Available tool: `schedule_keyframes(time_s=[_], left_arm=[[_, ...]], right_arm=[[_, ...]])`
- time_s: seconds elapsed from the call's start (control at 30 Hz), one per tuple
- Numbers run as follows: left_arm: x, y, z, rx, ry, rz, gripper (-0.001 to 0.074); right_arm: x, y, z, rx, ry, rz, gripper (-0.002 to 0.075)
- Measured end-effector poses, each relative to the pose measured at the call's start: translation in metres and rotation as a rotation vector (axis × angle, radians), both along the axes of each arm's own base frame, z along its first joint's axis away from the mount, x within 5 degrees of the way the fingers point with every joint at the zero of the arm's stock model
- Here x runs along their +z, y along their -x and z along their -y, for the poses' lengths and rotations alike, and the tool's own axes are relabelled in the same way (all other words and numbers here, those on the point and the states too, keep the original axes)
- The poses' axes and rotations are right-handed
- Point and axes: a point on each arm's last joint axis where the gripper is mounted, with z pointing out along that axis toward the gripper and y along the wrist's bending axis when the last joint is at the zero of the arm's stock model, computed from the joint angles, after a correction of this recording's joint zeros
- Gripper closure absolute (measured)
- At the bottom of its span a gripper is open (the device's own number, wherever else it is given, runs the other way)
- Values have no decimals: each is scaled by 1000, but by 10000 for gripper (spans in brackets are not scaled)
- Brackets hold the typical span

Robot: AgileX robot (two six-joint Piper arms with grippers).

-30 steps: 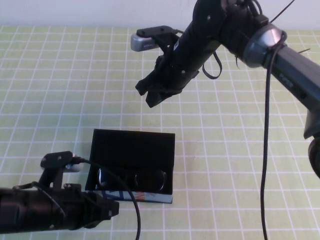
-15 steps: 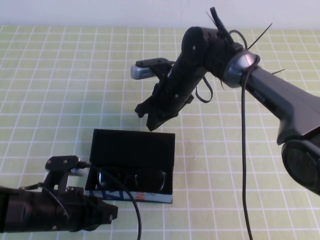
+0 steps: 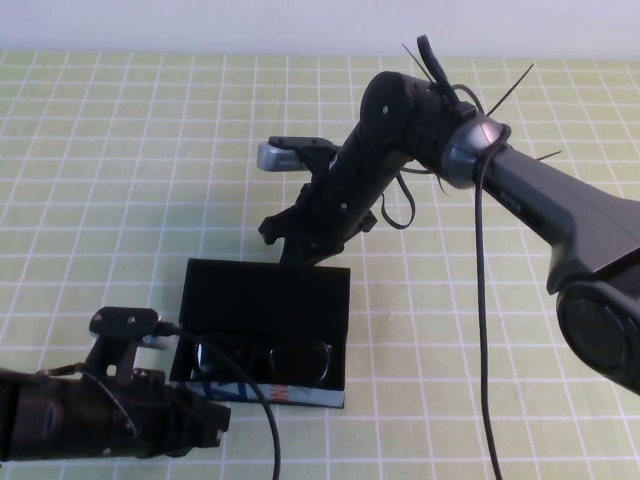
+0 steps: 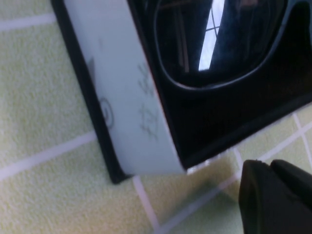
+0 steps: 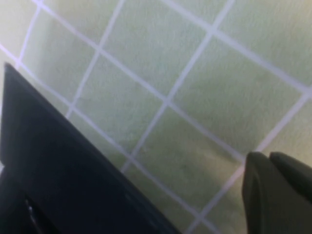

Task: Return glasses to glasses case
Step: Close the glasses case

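Near edge, lower left of the frame: our left hand [image 3: 205,425] sits low on the table [image 3: 100,200] just beside the front corner of the glasses case [image 3: 265,300]; its fingers are pressed together. The glasses [image 3: 265,358] already lie inside the case, lid still up. Mid-frame, our right hand [image 3: 295,245] hovers at the lid's far edge, fingers look pressed together. We'd judge: push the lid forward slowly, left hand bracing the case.
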Motion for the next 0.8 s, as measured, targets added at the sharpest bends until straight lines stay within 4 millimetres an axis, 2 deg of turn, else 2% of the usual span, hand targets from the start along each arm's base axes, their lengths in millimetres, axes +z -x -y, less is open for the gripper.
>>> schedule_keyframes(time_s=[0.17,0.37,0.47,0.8], left_arm=[[0,0,0,-2,-4,5,738],[1,-3,0,-2,-9,15,738],[3,-5,1,-3,-8,25,738],[2,-6,0,0,-13,26,738]], right_arm=[[-1,2,1,-1,4,-13,737],[26,11,4,0,-22,14,737],[32,19,4,17,-22,15,737],[37,37,3,39,-58,-39,737]])
